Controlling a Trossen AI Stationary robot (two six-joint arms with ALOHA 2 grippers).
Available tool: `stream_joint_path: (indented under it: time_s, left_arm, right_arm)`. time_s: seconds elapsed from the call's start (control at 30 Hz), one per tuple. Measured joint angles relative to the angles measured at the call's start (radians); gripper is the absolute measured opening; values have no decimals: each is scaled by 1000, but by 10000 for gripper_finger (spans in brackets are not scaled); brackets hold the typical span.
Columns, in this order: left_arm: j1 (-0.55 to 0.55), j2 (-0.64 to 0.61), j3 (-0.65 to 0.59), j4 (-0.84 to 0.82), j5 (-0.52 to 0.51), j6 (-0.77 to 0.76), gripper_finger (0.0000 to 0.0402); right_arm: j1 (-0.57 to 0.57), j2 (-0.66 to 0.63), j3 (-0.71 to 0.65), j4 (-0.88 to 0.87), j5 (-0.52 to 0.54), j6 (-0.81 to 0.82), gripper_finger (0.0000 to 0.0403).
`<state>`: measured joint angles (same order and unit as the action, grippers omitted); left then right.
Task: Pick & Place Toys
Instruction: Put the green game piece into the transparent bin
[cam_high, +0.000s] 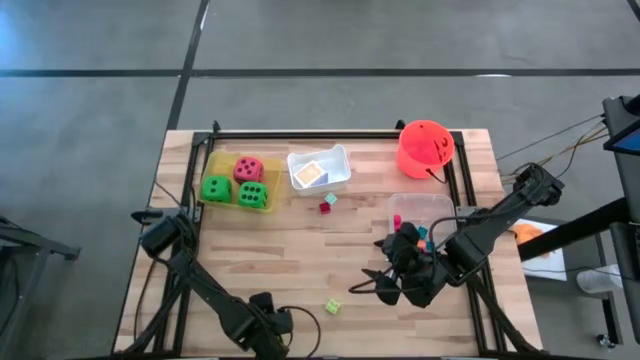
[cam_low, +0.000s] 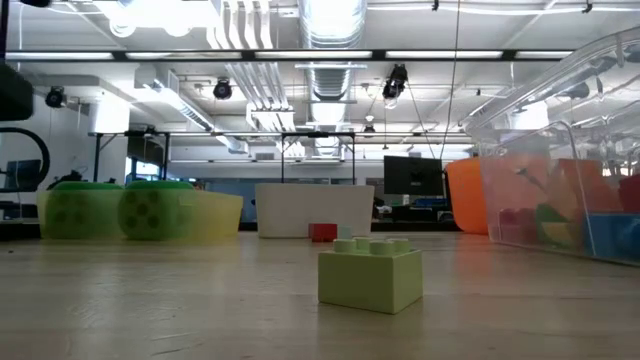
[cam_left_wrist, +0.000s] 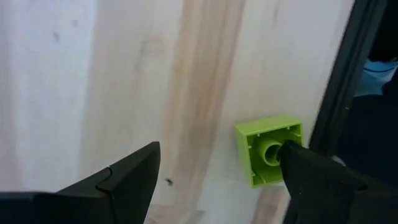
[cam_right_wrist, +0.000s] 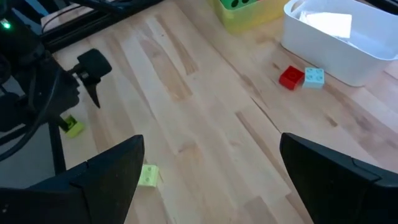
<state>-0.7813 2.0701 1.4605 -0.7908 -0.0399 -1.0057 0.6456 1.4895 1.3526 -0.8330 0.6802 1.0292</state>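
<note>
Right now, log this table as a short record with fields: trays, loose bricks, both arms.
yellow tray: two green dice, one pink-red die
white tray: holds a card
clear tray: bricks inside
bucket: far right
loose bricks: red brick, blue brick, green brick
left gripper: near edge, fingers open
right gripper: beside clear tray, open, empty

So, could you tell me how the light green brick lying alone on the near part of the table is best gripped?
Probably from straight above, across two opposite flat side walls of the light green brick. It sits upright with its studs up and open wood all around it, so the walls give parallel faces. The right gripper, open, is nearby.
</note>
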Motion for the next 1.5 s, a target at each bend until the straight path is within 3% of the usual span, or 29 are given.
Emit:
stream_joint_path:
  time_s: [0.67,1.0,1.5]
  left_arm:
    - [70,-96,-5,-140,-27,27,315]
    - [53,-79,-8,4,-8,-22,315]
    - [53,-68,-62,2,-15,-78,315]
  right_arm:
    - [31,0,-38,23,-7,12,369]
    - [38,0,-40,30,-7,9,369]
    - [38,0,-44,32,-6,11,369]
